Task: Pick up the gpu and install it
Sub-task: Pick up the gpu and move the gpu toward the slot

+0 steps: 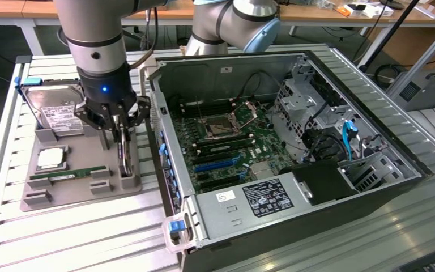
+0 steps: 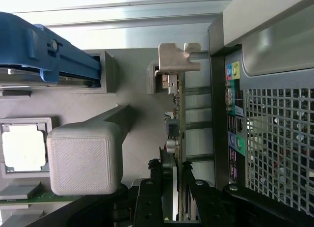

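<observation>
pincer (image 2: pixel 177 197) fingers straddle the gpu (image 2: pixel 179 119); wrist view reveals its bracket.

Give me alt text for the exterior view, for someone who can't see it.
The robot arm's gripper reaches down onto the gpu, which stands on edge in a grey holder tray, fingers on either side of it. The tray also holds a hard drive, a CPU and a RAM stick; the open computer case lies beside it.
</observation>
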### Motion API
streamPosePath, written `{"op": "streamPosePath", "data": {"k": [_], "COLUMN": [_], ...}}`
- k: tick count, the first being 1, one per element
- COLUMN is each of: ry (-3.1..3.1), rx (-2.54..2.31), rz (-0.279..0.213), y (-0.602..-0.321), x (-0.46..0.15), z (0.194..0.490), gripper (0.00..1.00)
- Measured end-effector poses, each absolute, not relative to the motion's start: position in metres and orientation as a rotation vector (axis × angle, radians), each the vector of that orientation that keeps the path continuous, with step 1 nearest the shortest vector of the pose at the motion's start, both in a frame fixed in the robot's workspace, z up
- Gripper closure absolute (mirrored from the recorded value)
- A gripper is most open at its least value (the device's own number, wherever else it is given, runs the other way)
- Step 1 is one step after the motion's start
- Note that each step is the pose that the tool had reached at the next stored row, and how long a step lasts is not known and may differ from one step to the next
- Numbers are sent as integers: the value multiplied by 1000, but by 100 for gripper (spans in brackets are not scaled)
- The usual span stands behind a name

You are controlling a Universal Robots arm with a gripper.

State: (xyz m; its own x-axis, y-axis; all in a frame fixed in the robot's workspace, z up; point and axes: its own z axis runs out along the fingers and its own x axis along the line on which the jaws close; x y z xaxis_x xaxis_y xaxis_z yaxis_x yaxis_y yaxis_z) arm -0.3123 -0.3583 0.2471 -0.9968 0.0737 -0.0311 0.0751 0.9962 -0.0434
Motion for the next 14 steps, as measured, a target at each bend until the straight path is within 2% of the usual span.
{"op": "streamPosePath", "data": {"k": [14], "ry": [3109], "rx": [116], "rz": [-69], "y": [-358], "x": [-312], "z": [251], "gripper": [73]}}
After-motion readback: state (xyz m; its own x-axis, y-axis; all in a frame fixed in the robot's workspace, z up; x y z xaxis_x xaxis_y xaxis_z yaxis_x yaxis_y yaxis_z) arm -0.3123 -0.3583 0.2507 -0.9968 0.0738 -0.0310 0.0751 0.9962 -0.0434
